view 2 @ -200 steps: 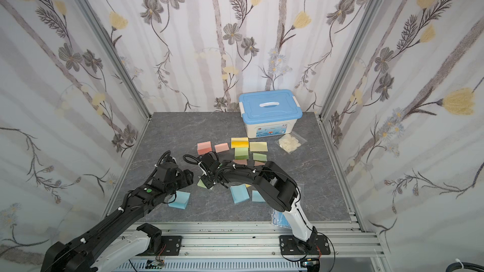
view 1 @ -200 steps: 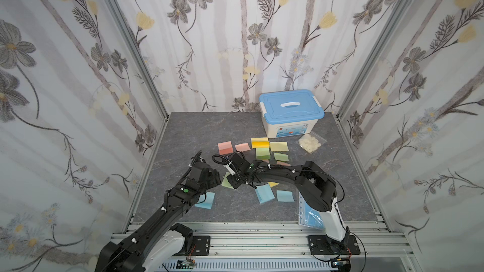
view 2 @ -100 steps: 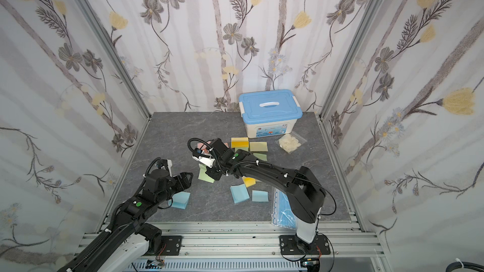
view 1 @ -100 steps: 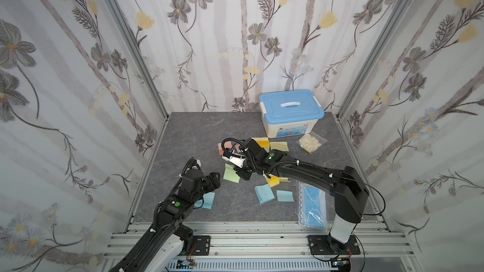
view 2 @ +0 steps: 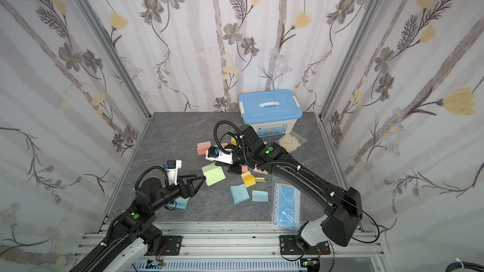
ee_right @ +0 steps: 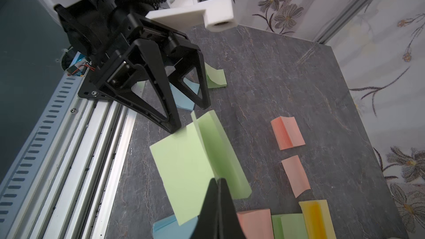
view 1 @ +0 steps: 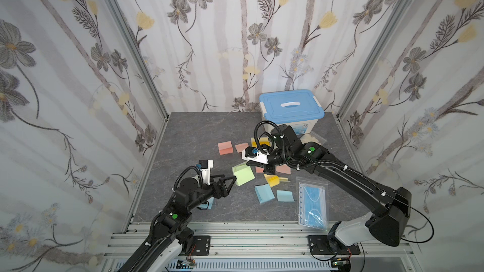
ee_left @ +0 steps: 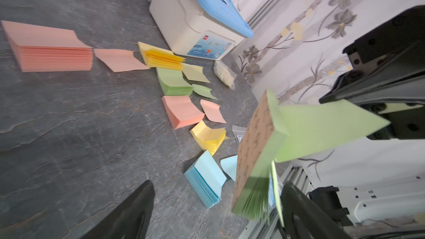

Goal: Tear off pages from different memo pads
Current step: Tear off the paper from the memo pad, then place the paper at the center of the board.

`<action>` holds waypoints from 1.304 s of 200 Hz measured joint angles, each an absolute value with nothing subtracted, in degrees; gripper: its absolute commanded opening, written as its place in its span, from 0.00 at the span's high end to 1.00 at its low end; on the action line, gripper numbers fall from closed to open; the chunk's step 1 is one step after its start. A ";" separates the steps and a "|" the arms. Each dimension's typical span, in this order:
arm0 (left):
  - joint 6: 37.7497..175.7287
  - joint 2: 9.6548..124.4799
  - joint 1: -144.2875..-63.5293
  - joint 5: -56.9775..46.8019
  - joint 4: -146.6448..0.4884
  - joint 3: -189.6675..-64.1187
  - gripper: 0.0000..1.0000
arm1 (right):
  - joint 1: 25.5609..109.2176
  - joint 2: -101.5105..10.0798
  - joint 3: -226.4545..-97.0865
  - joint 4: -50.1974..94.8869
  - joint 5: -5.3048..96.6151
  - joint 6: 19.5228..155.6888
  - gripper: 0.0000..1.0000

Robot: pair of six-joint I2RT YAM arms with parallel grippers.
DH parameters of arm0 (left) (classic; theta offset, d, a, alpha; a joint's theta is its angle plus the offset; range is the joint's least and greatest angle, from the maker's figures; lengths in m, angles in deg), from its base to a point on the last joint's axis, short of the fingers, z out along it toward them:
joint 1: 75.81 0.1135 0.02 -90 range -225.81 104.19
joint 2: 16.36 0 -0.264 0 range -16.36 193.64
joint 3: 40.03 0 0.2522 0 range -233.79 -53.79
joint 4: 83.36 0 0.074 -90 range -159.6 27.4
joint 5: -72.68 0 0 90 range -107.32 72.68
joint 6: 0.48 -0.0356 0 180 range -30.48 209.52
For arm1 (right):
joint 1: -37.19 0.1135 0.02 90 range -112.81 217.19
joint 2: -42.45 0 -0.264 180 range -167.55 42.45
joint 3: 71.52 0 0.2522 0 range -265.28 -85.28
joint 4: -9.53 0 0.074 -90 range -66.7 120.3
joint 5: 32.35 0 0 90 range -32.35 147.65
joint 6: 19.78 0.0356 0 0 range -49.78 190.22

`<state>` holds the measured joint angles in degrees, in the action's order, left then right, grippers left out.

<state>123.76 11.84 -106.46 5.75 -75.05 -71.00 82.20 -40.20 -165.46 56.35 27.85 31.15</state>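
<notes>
R gripper (ee_right: 218, 182) was seen clenched on the top green page (ee_left: 322, 129) of a green memo pad (ee_right: 226, 157). Page was joined to pad along one edge. Pad was hung under it, lifted off the table (view 1: 199, 137), tilted, brown backing shown in L wrist view.

L gripper (ee_right: 189, 117) was found released: jaws wide apart, nothing gripped. One fingertip was placed right at the page's edge; touch vs gap couldn't be told. In L wrist view, pad's lower end was framed btw the L fingers.

Other memo pads were laid flat on table btw the arms & the blue-lidded box (view 1: 290, 103):
- pink pad (view 1: 225, 147) on L side of the group
- yellow pad (view 1: 272, 180) mid-group
- blue pad (view 1: 264, 193) nearer the front rail

Loose pages were noted too: pink page (view 1: 241, 147) just beside pink pad, blue page (view 1: 285, 196) just beside blue pad.

Bag of face masks (view 1: 313, 205) was laid at table front on R side, near blue page.
</notes>
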 measured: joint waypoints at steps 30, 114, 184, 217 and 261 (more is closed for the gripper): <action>122.77 10.62 -109.48 8.00 -78.81 -70.78 0.13 | 82.00 -39.13 -165.33 57.73 24.11 30.78 1.00; 118.91 13.20 -115.25 3.96 -77.34 -72.49 0.97 | 81.74 -38.83 -166.93 59.09 21.23 35.46 1.00; 119.87 12.98 -115.47 -7.62 -67.05 -75.90 1.00 | 81.48 -36.47 -163.15 50.45 31.15 39.20 1.00; 121.79 14.31 -115.29 -15.23 -54.53 -79.26 1.00 | 81.15 -36.09 -160.98 41.51 40.07 37.12 1.00; 124.04 14.93 -114.68 -23.95 -41.04 -85.56 1.00 | 80.76 -48.03 -162.60 40.38 44.27 25.32 1.00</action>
<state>124.04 14.93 -114.68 -23.95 -41.04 -85.56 80.76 -48.03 -162.60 40.38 44.27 25.32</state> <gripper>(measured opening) 0.097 0.049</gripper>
